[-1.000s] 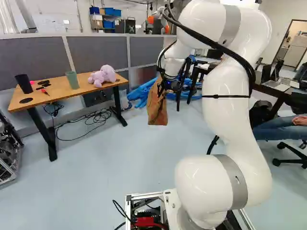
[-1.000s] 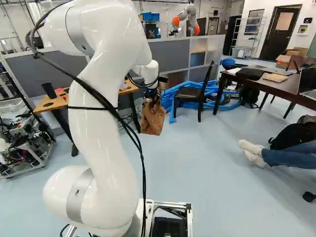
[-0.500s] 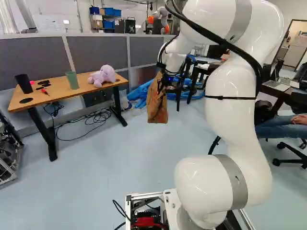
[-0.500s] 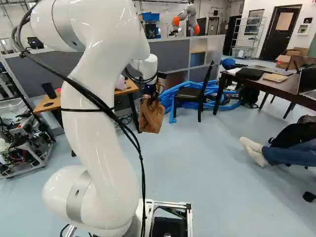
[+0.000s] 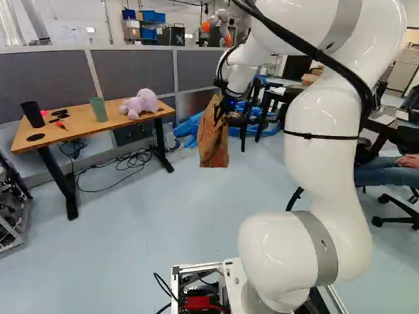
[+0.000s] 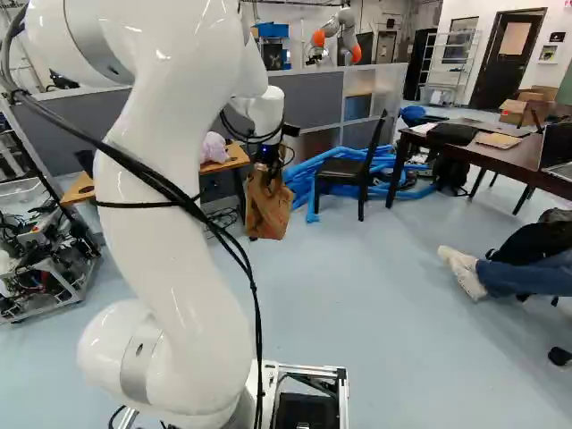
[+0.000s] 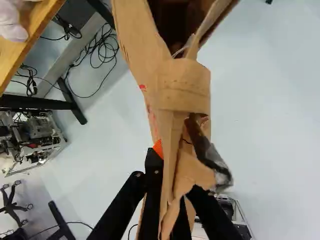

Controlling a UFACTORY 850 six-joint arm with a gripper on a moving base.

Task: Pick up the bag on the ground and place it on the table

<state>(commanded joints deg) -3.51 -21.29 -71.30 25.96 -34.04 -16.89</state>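
Observation:
The gripper [image 5: 226, 111] hangs from the raised arm, right of the wooden table [image 5: 78, 128] in the left base view. Beneath it the brown paper bag [image 5: 213, 140] is held clear of the floor; the right base view shows the same bag [image 6: 267, 207] upright. Seen from the wrist, the gripper [image 7: 172, 200] is shut on the bag's folded paper top [image 7: 184, 85], one orange pad partly visible beside it. The paper hides most of the fingertips. A purple plush toy [image 5: 139, 103] and a green cup [image 5: 99, 109] stand on the table.
A black cup [image 5: 32, 114] and small dark items share the tabletop. Cables [image 5: 127, 161] lie beneath it. A black chair [image 6: 347, 172], blue tubes [image 6: 308, 165] and a dark table [image 6: 483, 156] stand to the right. Another robot [image 6: 338, 36] is behind the partition.
The arm has swung its upper part rightward in the left base view and leftward in the right one. The bag, still gripped, has shifted slightly left in the right base view. The base has not moved.

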